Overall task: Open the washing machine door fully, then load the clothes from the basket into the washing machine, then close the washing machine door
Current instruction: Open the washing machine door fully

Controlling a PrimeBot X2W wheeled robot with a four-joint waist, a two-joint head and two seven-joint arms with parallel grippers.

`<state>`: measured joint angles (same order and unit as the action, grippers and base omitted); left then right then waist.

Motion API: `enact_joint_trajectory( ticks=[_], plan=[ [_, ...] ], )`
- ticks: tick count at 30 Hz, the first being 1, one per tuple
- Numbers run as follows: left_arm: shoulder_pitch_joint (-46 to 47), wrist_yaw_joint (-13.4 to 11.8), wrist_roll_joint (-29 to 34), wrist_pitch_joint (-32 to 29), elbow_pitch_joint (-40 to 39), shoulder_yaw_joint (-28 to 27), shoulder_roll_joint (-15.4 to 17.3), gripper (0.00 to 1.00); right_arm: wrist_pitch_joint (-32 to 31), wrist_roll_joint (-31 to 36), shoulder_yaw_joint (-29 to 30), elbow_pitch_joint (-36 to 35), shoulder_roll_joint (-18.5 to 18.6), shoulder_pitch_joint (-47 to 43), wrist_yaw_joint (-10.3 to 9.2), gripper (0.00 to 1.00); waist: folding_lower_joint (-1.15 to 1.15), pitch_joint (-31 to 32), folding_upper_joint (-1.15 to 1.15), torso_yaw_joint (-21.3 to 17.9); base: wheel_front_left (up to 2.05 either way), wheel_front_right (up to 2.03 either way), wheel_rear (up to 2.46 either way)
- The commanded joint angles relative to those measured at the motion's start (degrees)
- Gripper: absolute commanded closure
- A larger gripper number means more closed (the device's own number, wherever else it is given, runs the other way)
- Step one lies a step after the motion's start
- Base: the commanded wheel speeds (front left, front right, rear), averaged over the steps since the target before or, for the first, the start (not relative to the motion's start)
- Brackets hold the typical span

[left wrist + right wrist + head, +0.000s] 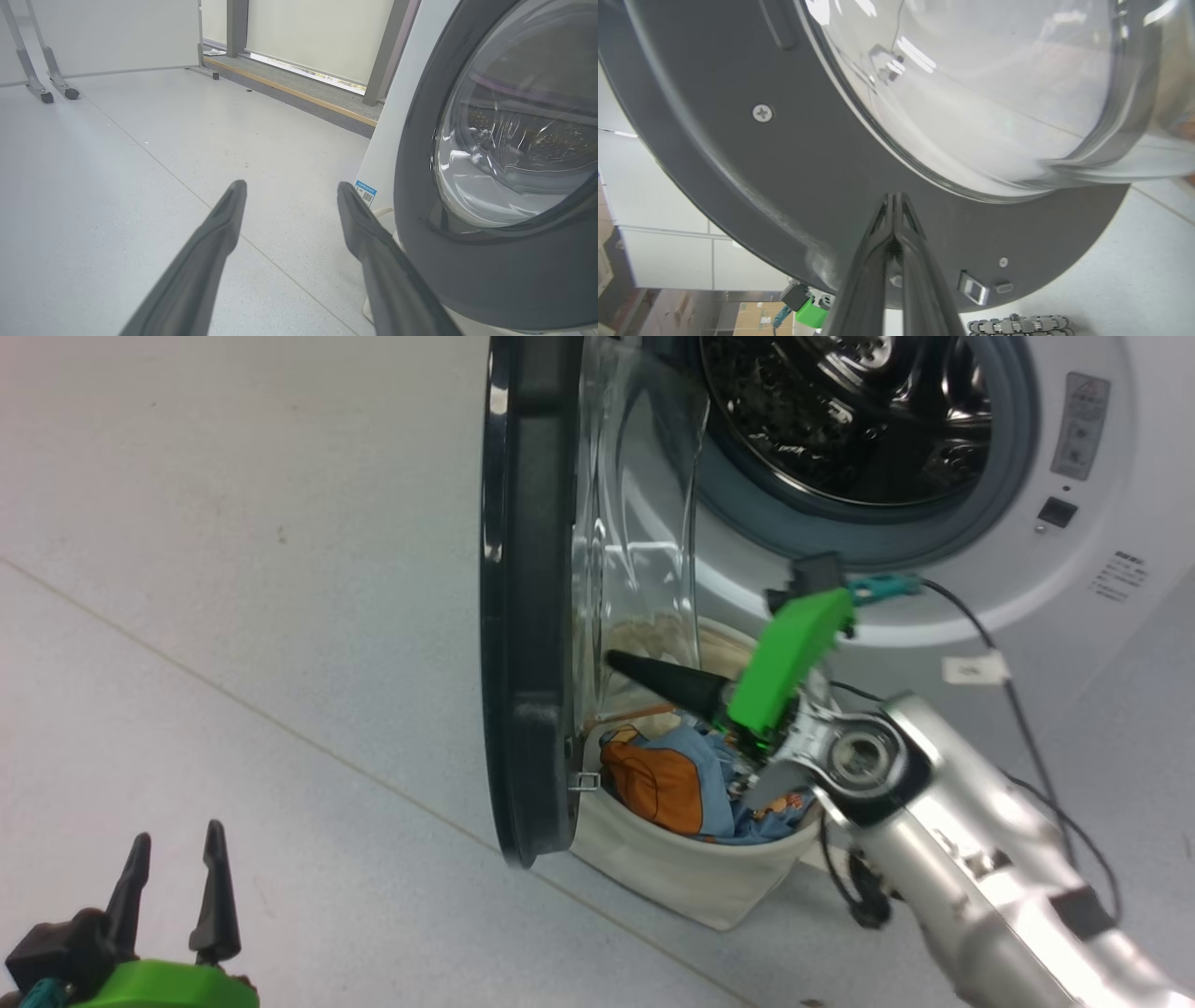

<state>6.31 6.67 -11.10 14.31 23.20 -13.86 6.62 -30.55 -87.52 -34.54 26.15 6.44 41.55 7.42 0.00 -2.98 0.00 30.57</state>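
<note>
pointing closed right fingers [873,270] at washing machine door [738,163], left fingers [208,252] spread

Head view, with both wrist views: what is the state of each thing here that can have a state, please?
washing machine door: open, swung wide.
drum: nothing in the visible part.
basket: upright, holding the clothes.
clothes: in the basket, not yet loaded.
left gripper: open, empty.
right gripper: shut, empty, tips at the door's inner side.
</note>
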Motion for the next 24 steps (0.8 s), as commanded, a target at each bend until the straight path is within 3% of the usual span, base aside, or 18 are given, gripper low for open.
enact_joint_trajectory(
  ticks=[1, 4, 7, 8, 12, 16, 20, 24],
  plan=[
    [2.7, 0.4, 0.7, 0.7, -1.1, -1.2, 1.6, 0.0, 4.4, 3.3, 0.2, -4.0, 2.2, -2.1, 0.07, 0.0, 0.0, 1.0, 0.0, -0.6, 0.0, 0.0, 0.0],
    [3.2, 0.5, 0.7, 0.7, -0.9, -0.6, 1.9, 0.0, 13.2, 10.0, -0.1, -8.9, 6.5, -5.9, 0.07, 0.0, 0.0, 2.1, 0.0, -1.1, 0.0, 0.0, 0.0],
    [3.2, 0.6, 0.7, 0.7, -1.2, 0.0, 1.9, 0.0, 27.0, 20.0, -0.5, -12.8, 11.6, -10.1, 0.07, 0.0, 0.0, 3.2, 0.0, -1.6, 0.0, 0.0, 0.0],
    [3.2, 0.6, 0.7, 0.7, -1.2, 0.0, 1.9, 0.0, 27.0, 20.0, -0.5, -12.8, 11.6, -10.1, 0.07, 0.0, 0.0, 3.2, 0.0, -1.6, 0.0, 0.0, 0.0],
    [2.7, 0.7, 0.7, 0.7, -0.8, 0.7, 2.3, 0.0, 42.6, 34.3, -2.1, -11.4, 16.6, -16.4, 0.07, 0.0, 0.0, 4.8, 0.0, -2.4, 0.0, 0.0, 0.0],
    [2.3, 0.7, 0.8, 0.7, -0.4, 1.0, 3.1, 0.0, 45.4, 43.6, 1.0, -8.3, 16.0, -22.0, 0.07, 0.0, 0.0, 6.0, 0.0, -3.4, 0.0, 0.0, 0.0],
    [2.2, 0.7, 0.7, 0.7, -1.1, 0.5, 3.4, 0.0, 45.5, 53.6, 7.6, -11.8, 13.0, -26.4, 0.07, 0.0, 0.0, 5.5, 0.0, -4.9, 0.0, 0.0, 0.0],
    [2.4, 0.8, 0.8, 0.7, -1.3, 0.6, 3.2, 0.0, 45.5, 58.9, 12.3, -14.5, 10.5, -30.5, 0.07, 0.0, 0.0, 5.1, 0.0, -5.3, 0.0, 0.0, 0.0]
  ],
)
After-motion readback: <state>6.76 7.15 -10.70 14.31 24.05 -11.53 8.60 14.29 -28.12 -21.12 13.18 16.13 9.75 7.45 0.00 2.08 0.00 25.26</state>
